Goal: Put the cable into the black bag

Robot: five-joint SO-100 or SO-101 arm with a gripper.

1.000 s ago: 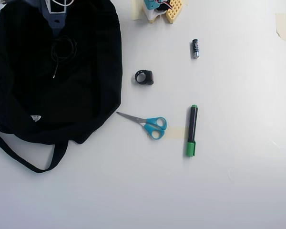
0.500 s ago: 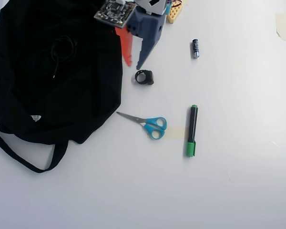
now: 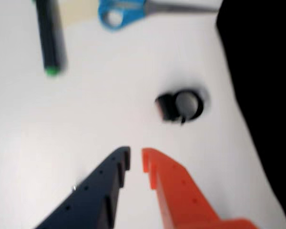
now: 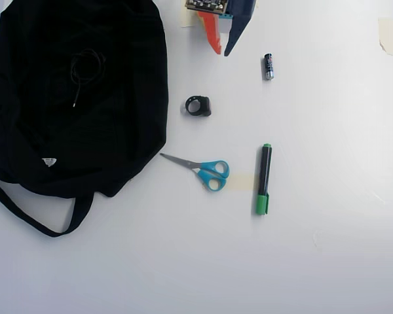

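Lying on the black bag, loosely coiled cable

We are seeing the gripper pulling away from the black bag: a second ago it was sitting over the bag's upper part right above the cable, half a second ago it was crossing the bag's right edge with its tips just above the small black ring, and now only its orange and dark blue fingers are poking in at the top edge of the overhead view, well apart from the bag. The fingers are closing in, leaving a narrow empty gap.
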